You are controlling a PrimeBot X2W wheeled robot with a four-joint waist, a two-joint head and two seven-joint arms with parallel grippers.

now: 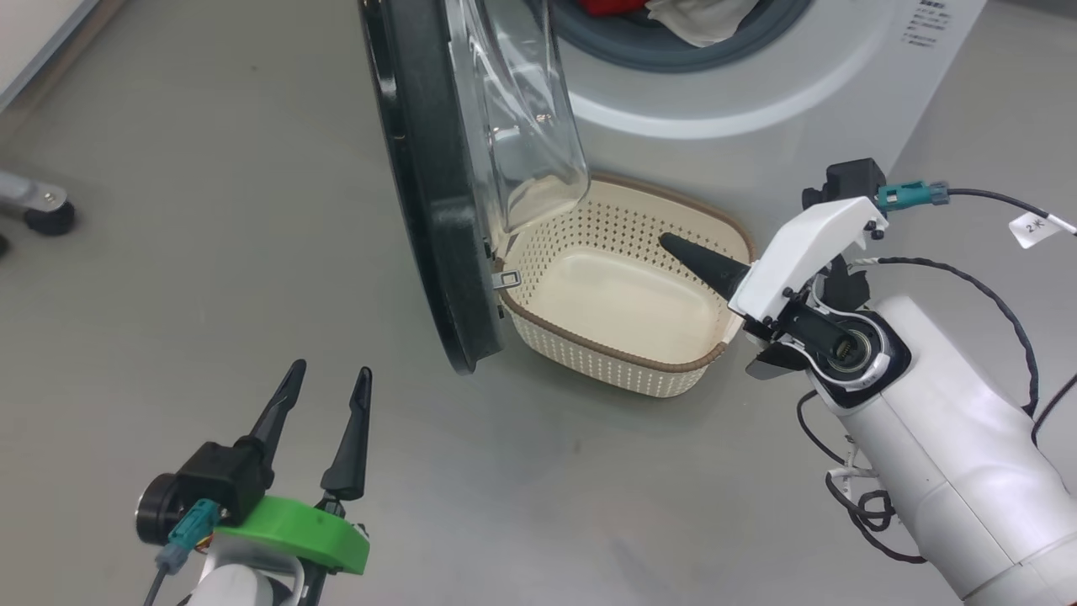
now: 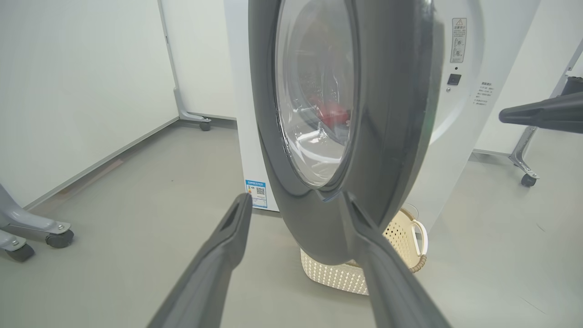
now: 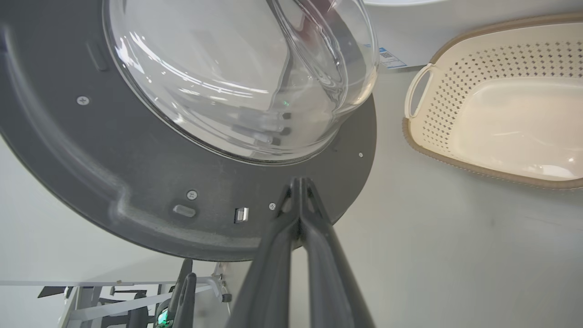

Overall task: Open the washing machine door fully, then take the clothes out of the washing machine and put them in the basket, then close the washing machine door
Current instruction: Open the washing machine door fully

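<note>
**Door half open, right claw on its inner side**

The washing machine door stands edge-on to the robot, its plane running from the washing machine out toward the robot. It is open, but by my judgement not fully. The right claw, fingers pressed together and holding nothing, hangs over the empty basket and points left at the door's inner face near the latch. The left claw, fingers spread, sits lower on the door's outer side. The right arm is nearer, so pushing leftward looks like the natural way to swing the door wider. The clothes, red and white, lie in the drum.
</note>
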